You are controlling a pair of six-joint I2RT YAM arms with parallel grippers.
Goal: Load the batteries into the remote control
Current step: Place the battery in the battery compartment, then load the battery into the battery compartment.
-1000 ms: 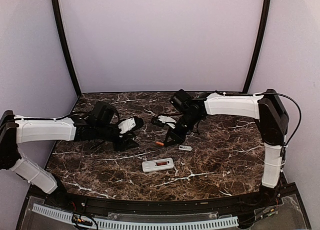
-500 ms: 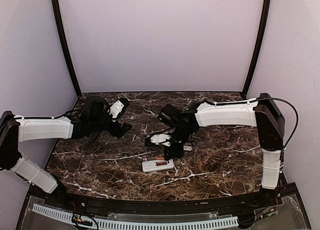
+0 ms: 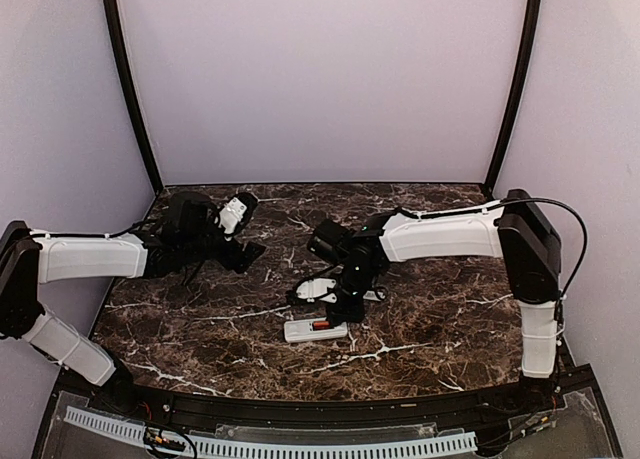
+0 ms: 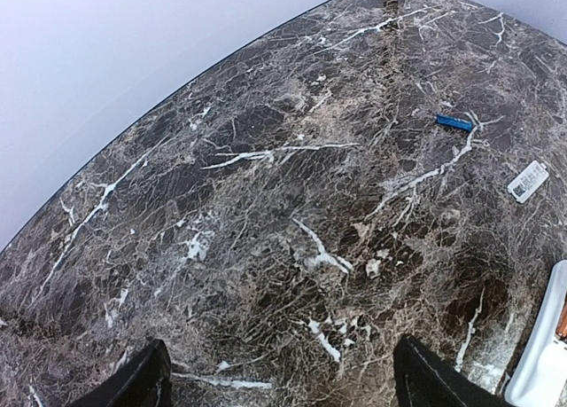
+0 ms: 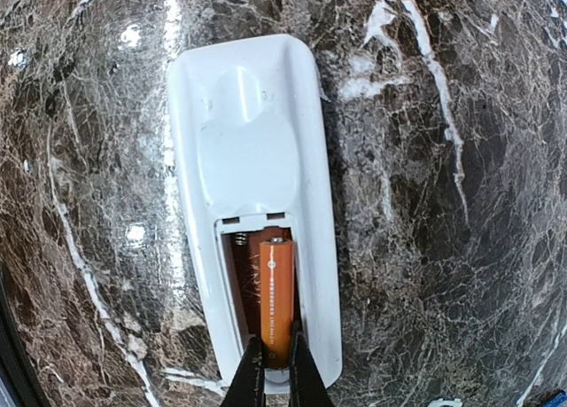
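Observation:
The white remote control point(image 3: 315, 329) lies back up near the table's front, its battery bay open. In the right wrist view the remote point(image 5: 252, 150) fills the middle. My right gripper point(image 5: 270, 376) is shut on the orange battery point(image 5: 276, 292) and holds it lying in the bay's right slot; the left slot shows a bare spring. From above, the right gripper point(image 3: 343, 309) is directly over the remote. My left gripper point(image 4: 283, 394) is open and empty, off to the left point(image 3: 243, 253). The blue battery point(image 4: 454, 122) lies on the marble beyond the remote.
A small white flat piece with a label point(image 4: 529, 180) lies on the marble close to the remote's edge point(image 4: 542, 358). The table is dark veined marble point(image 3: 200, 319), walled by lilac panels at the back and sides.
My right gripper carried the orange battery from the table middle down and forward to the remote's open bay. My left arm drew back to the left rear and has held still since.

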